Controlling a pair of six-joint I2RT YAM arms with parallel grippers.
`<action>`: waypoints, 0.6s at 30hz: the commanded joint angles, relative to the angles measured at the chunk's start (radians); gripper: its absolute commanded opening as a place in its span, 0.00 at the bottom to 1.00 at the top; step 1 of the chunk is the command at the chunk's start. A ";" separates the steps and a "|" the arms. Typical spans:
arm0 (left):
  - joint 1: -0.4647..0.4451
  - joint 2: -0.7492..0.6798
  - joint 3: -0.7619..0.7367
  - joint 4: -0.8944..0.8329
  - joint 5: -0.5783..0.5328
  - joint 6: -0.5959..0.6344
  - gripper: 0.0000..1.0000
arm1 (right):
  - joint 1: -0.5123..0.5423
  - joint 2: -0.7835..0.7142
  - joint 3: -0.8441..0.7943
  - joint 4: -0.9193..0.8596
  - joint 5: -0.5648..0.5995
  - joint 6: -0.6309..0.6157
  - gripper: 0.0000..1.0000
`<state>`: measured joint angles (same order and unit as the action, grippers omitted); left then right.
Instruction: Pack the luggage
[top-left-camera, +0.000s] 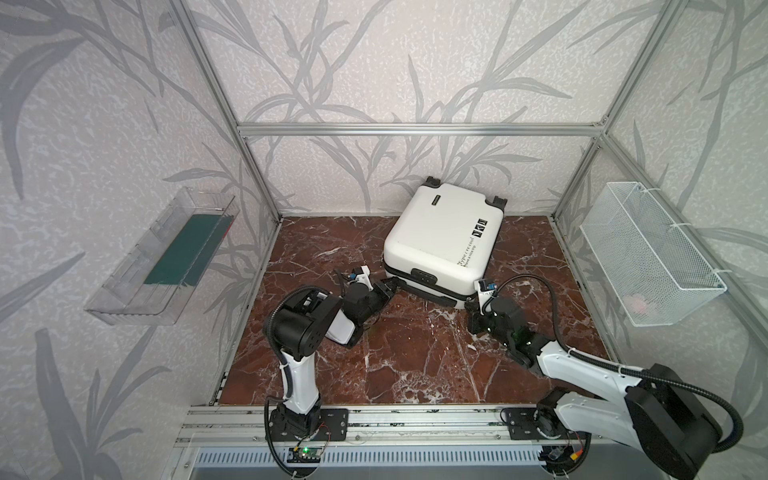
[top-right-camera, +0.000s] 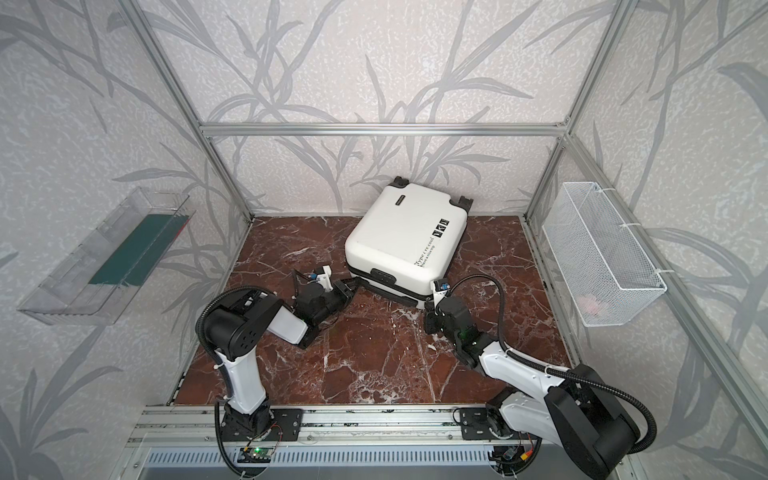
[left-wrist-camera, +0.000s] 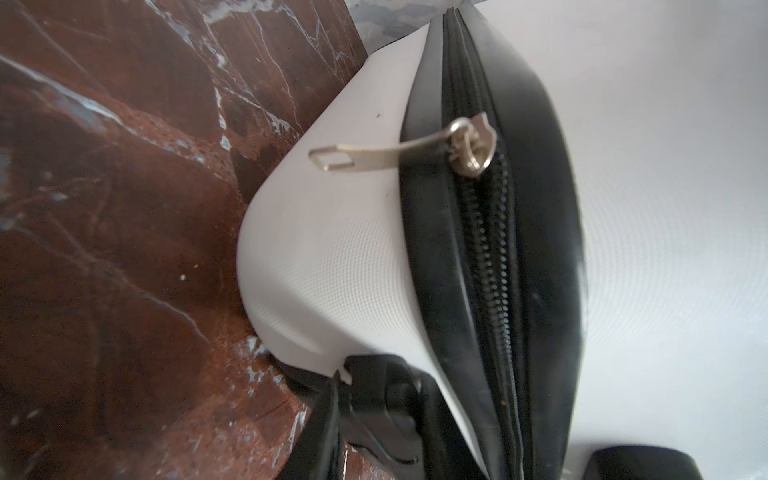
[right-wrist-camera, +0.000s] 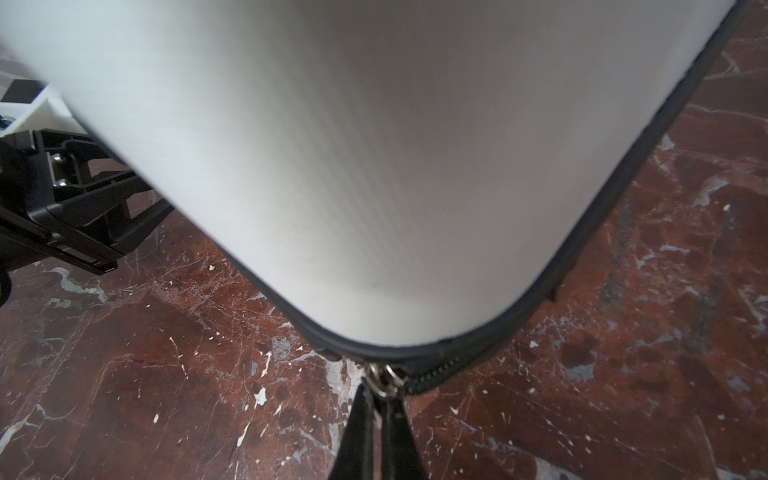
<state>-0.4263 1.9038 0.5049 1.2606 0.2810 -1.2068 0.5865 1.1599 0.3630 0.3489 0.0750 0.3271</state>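
Luggage (top-left-camera: 440, 237) lies closed near the back wall (top-left-camera: 374, 166); your right gripper (right-wrist-camera: 380, 401) pinches its zipper pull (right-wrist-camera: 384, 379) tight, left gripper (top-left-camera: 395, 286) straddles a corner, grip unclear. Pull along the seam (right-wrist-camera: 602, 199), bracing the luggage.

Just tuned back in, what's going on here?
The small white hard-shell suitcase lies flat, lid up, on the red marble tabletop. The right claw is shut on a metal zipper pull at its near corner. The left claw straddles the black zipper seam at the other near corner, beside a second pull lying free; grip unclear.
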 joint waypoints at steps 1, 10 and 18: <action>-0.021 0.018 0.022 0.061 -0.003 0.053 0.12 | 0.006 -0.004 -0.001 -0.010 -0.043 0.002 0.00; -0.063 0.039 0.009 0.102 -0.008 0.056 0.00 | 0.139 0.063 0.094 0.010 -0.003 0.027 0.00; -0.070 0.041 -0.003 0.128 -0.003 0.054 0.00 | 0.202 0.146 0.187 -0.016 0.031 0.046 0.00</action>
<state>-0.4309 1.9358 0.5049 1.3251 0.1036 -1.2331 0.7616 1.2781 0.4767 0.3096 0.1940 0.3729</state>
